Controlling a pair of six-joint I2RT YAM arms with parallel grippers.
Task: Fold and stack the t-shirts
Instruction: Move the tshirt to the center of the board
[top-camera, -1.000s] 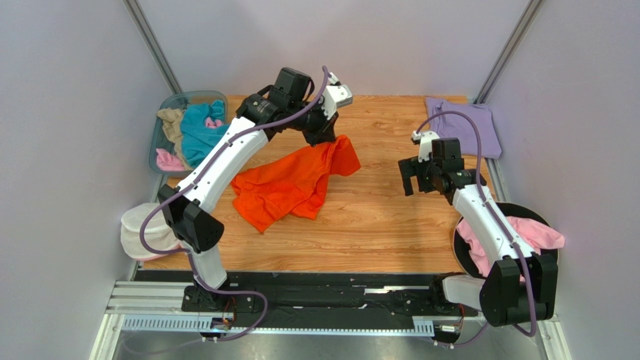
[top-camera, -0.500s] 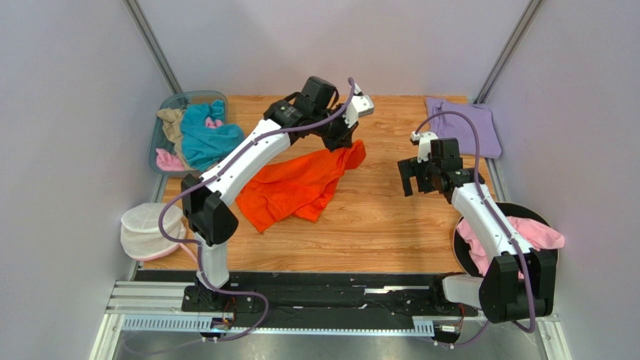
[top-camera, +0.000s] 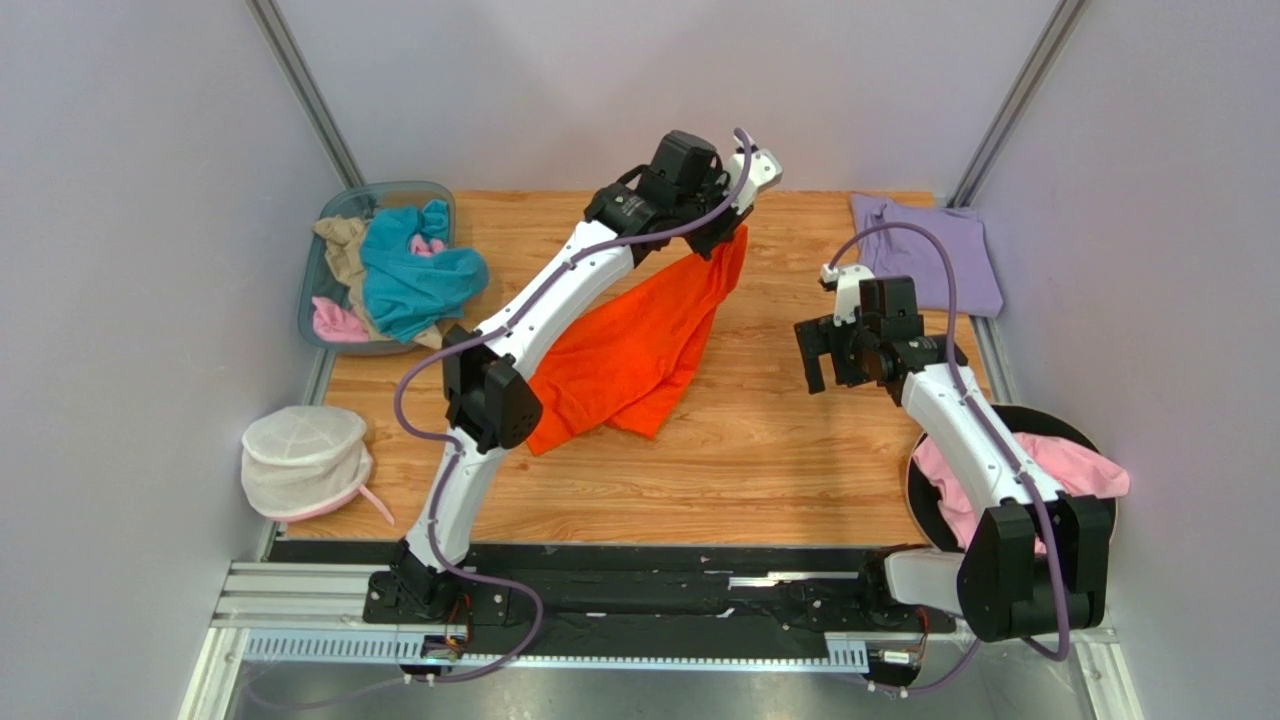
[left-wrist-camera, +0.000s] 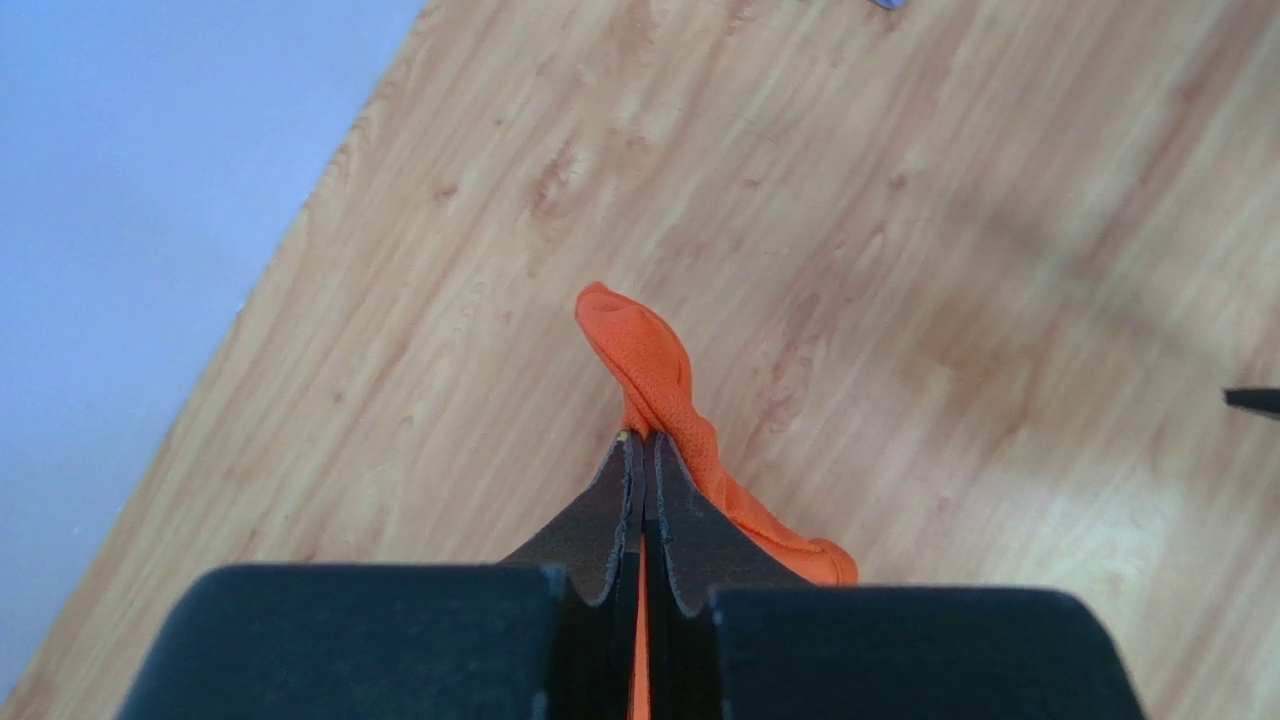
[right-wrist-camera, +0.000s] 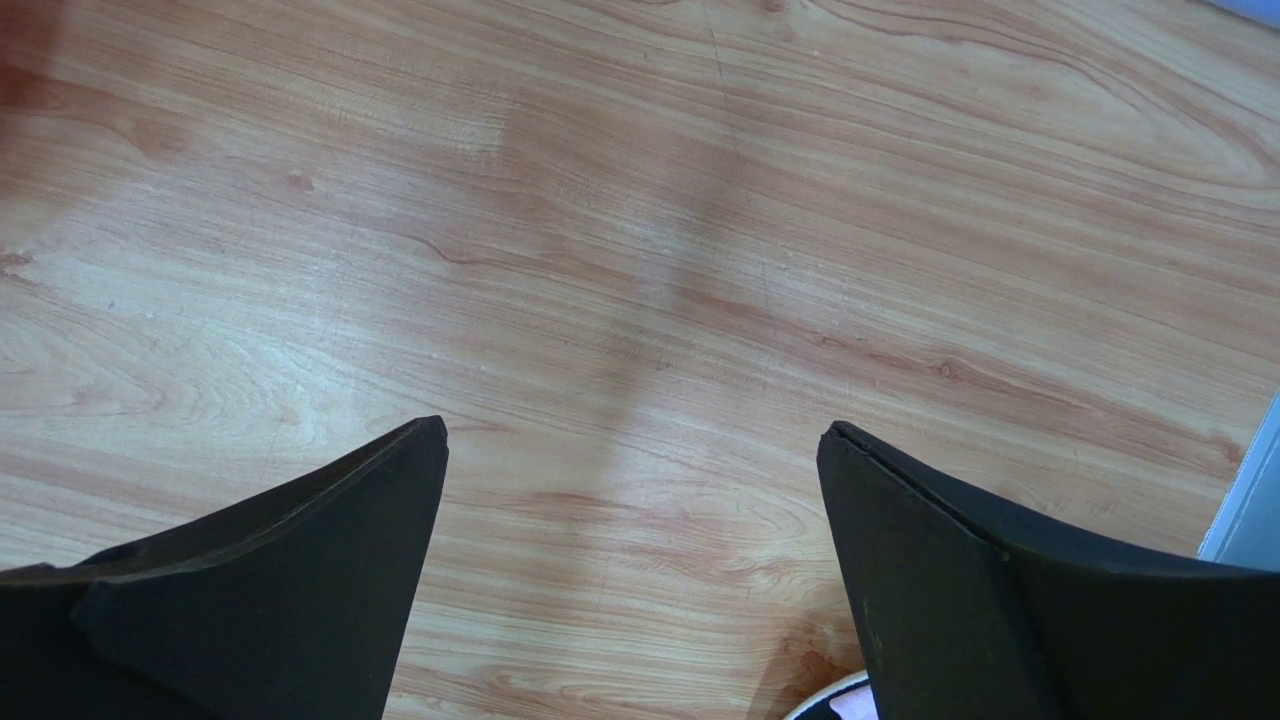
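Observation:
The bright orange t-shirt (top-camera: 639, 348) hangs stretched from its upper right corner down to the table's middle. My left gripper (top-camera: 732, 240) is shut on that corner near the table's far edge; the wrist view shows orange cloth (left-wrist-camera: 661, 375) pinched between the closed jaws of the left gripper (left-wrist-camera: 643, 438). My right gripper (top-camera: 819, 357) is open and empty over bare wood right of the shirt; in its wrist view the right gripper (right-wrist-camera: 631, 450) has its fingers wide apart. A pale lavender t-shirt (top-camera: 929, 251) lies folded at the far right corner.
A clear bin (top-camera: 319, 255) at far left holds teal (top-camera: 406, 270), tan and pink shirts. A white mesh pouch (top-camera: 305, 458) lies at near left. A pink shirt (top-camera: 1067, 465) lies in a black round bin (top-camera: 1040, 420) at near right. Grey walls enclose the table.
My left gripper has moved right and toward the far edge, dragging the orange shirt with it so the cloth stretches out. The right arm has not moved.

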